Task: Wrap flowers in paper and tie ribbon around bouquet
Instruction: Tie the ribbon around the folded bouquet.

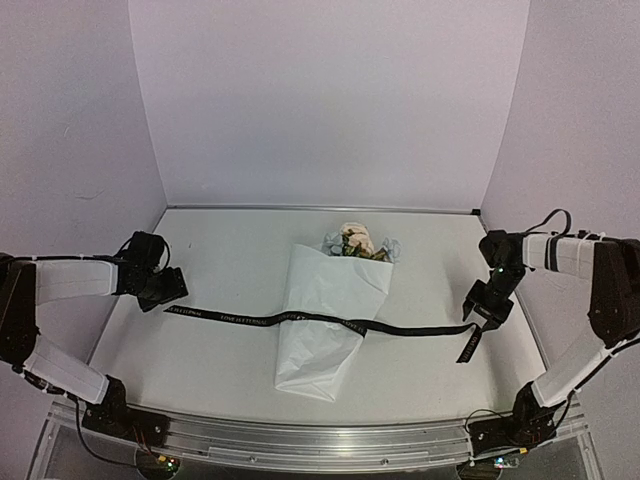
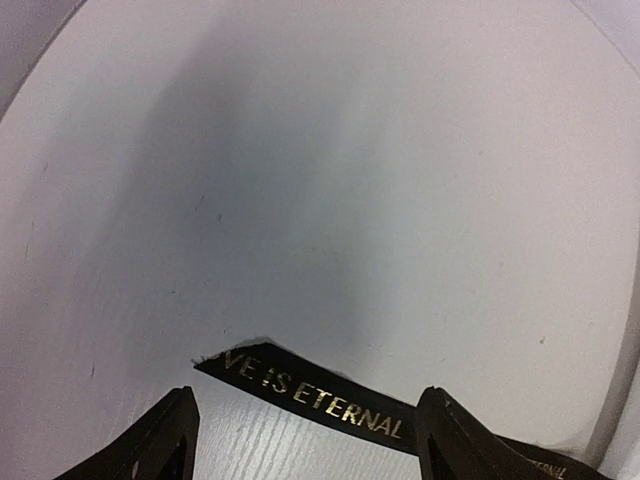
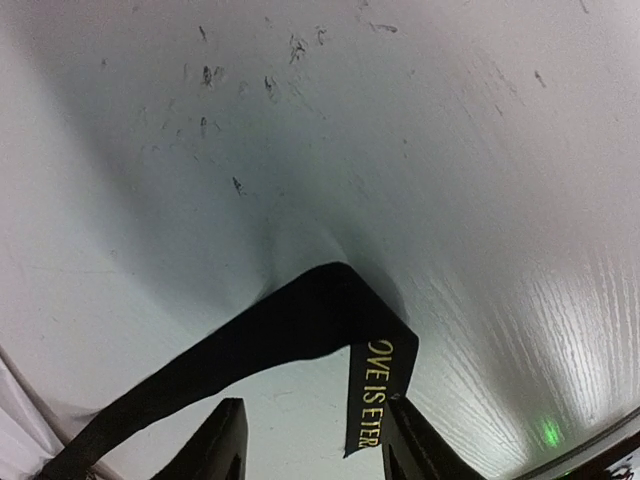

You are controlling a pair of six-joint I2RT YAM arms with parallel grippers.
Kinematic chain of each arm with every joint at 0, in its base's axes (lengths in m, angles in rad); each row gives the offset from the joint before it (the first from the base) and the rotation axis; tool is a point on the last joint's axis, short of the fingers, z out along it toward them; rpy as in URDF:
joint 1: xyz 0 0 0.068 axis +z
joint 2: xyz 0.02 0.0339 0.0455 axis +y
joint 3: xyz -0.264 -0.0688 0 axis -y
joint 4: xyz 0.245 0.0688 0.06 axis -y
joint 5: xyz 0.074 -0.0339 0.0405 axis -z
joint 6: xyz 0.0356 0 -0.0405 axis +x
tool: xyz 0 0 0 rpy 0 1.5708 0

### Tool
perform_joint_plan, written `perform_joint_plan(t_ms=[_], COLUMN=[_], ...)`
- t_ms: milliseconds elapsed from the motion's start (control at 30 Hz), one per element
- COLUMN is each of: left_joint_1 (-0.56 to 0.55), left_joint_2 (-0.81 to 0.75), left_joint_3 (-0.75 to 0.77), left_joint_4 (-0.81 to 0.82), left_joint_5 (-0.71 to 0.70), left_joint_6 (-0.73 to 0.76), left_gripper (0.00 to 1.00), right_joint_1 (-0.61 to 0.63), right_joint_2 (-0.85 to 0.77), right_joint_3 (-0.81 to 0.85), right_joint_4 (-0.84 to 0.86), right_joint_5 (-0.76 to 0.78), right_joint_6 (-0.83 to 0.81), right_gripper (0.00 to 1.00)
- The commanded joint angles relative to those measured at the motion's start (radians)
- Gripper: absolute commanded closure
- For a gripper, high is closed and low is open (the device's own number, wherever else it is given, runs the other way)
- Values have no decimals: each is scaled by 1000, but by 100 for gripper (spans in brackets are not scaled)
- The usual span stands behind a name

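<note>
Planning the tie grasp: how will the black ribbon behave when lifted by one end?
Likely floppy: the ribbon drapes over the bouquet and its right end folds back on itself. Probably very light, lying thin and flat; it may twist rather than hold shape.

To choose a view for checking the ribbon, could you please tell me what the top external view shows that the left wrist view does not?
Only top external: the bouquet, flowers in white paper, with the ribbon lying across it toward the right gripper. Only left wrist: the ribbon's gold lettering, legible as "IS ETERNAL", between the fingers of the open left gripper. Both: the ribbon's left end on the table.
</note>
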Motion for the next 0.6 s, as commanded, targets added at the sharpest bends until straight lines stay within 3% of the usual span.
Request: perform_joint_plan(t_ms=[0,133,300,467,567], left_joint_1=[-65,-203,-397,-483,-504], left_joint_2=[-101,-71,26,40,29], left_joint_3=[71,126,160,107,80], left_joint_4=[35,74,168,226,228], left_joint_5=[-2,34,32,178,216], left_joint_6=[125,255,497,896,1018], left_gripper=[22,23,27,31,30], right_joint_1=[31,127,259,328,367], right_joint_2=[-77,-106,-135,-130,-125], right_joint_3=[73,101,72,53,46], right_joint_4=[-127,-141,-11,93,127], right_joint_5=[29,85,100,31,2], right_joint_6=[-84,-264,-496,-570,-599], right_gripper=[46,41,37,36,35])
